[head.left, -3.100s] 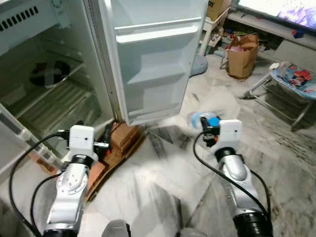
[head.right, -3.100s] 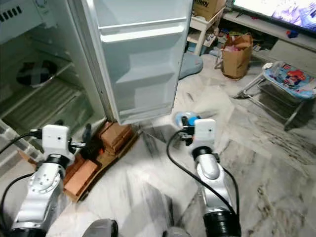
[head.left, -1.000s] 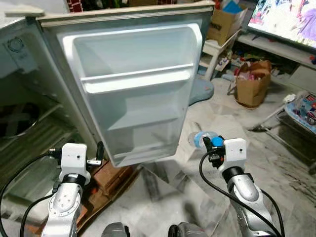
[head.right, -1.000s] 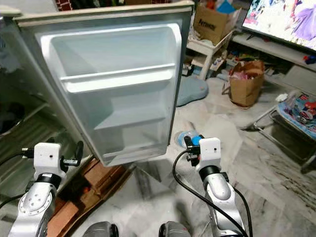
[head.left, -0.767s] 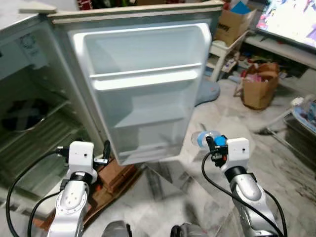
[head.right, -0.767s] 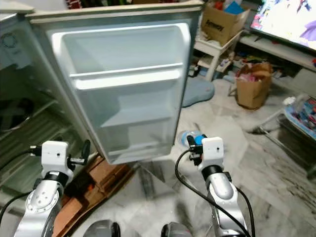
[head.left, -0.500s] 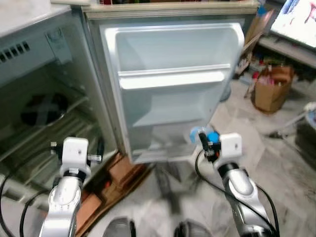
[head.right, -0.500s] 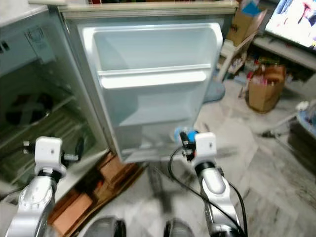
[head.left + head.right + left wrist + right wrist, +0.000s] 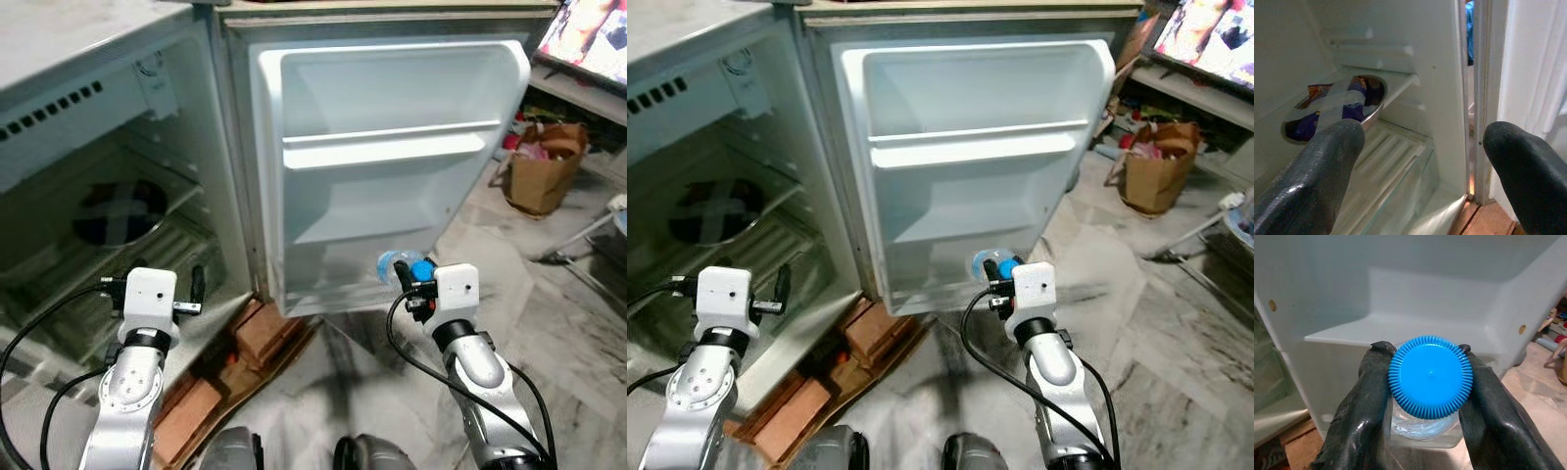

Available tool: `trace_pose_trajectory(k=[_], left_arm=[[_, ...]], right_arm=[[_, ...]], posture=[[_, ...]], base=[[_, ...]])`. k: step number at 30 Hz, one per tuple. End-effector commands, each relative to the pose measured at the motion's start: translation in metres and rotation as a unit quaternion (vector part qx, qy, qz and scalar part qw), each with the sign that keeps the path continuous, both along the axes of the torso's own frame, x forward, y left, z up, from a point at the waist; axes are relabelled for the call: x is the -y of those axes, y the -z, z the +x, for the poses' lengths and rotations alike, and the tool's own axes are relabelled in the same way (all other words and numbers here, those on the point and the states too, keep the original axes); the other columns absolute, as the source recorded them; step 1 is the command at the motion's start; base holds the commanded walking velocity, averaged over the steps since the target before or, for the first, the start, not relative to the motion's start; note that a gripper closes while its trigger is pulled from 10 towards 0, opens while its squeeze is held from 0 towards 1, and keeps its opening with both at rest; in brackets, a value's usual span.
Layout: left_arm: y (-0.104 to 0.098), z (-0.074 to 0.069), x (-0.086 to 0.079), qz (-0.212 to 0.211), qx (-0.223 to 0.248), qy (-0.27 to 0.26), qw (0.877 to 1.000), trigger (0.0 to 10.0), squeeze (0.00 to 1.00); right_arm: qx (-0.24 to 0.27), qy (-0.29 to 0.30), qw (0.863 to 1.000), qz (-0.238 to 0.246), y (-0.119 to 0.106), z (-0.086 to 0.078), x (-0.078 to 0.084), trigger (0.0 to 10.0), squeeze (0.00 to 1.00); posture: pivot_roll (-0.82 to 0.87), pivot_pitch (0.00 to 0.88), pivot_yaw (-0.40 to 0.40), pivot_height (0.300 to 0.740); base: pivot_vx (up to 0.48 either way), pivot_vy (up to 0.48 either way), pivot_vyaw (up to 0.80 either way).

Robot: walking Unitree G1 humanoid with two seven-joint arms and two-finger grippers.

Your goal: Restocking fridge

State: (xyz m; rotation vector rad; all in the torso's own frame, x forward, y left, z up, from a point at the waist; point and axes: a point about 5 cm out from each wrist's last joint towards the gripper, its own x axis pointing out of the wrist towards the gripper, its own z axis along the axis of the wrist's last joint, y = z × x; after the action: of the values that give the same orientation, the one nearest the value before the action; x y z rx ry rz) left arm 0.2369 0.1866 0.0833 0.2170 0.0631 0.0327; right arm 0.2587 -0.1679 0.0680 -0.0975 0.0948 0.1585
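Facing the open fridge [image 9: 118, 117] squarely, the robot stands with the cabinet on its left and the swung-out door [image 9: 392, 166] straight ahead. The door's inner face shows an upper rack [image 9: 387, 147], a middle ledge and a lowest pocket [image 9: 950, 274], all without goods as far as can be seen. Inside the cabinet a covered bowl [image 9: 120, 211] rests on the solid shelf [image 9: 137, 250]; the left wrist view shows it wrapped in film with dark and coloured contents. Bricks [image 9: 260, 333] lie on the marble floor under the door's foot, and a brown paper bag [image 9: 541, 176] stands well off to the right.

The right pincer [image 9: 991, 279] grips a clear water bottle [image 9: 988, 264] by its neck, fingers [image 9: 1369, 396] closed on either side just below the blue cap [image 9: 1430, 377], with the bottle pointing toward the bottom of the door. The left pincer [image 9: 1420, 161] hangs wide apart and holds nothing, aimed into the cabinet.

By my judgement the step in hand is carrying the bottle to a door compartment. The next move calls for reaching forward, clearing the pocket's front lip, turning the bottle upright and lowering it until it stands before letting go.
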Motion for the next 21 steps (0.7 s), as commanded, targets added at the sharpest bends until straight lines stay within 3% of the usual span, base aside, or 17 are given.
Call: trace_pose_trajectory(k=[1,13,21], left_arm=[[-0.0004,0.0026,0.0028,0.001,0.004,0.007,1.0,10.0,0.0],[-0.0008,0.0051,0.0056,-0.004,0.009,0.018,1.0,10.0,0.0],[-0.0002,0.0054,0.0071,-0.002,0.01,0.02,1.0,10.0,0.0]], right_arm=[[0.02,0.007,1.0,-0.007,-0.0075,0.0011,0.0065,10.0,0.0],[0.021,0.031,0.999,0.007,-0.0085,0.0035,0.0111,10.0,0.0],[0.026,0.039,0.999,-0.005,-0.0114,0.0089,0.0145,10.0,0.0]], posture=[[0.05,0.103,-0.042,0.74],[0.05,0.1,-0.043,0.74],[0.05,0.102,-0.044,0.74]], base=[[0.0,0.0,0.0],[0.0,0.0,0.0],[0.26,0.0,0.0]])
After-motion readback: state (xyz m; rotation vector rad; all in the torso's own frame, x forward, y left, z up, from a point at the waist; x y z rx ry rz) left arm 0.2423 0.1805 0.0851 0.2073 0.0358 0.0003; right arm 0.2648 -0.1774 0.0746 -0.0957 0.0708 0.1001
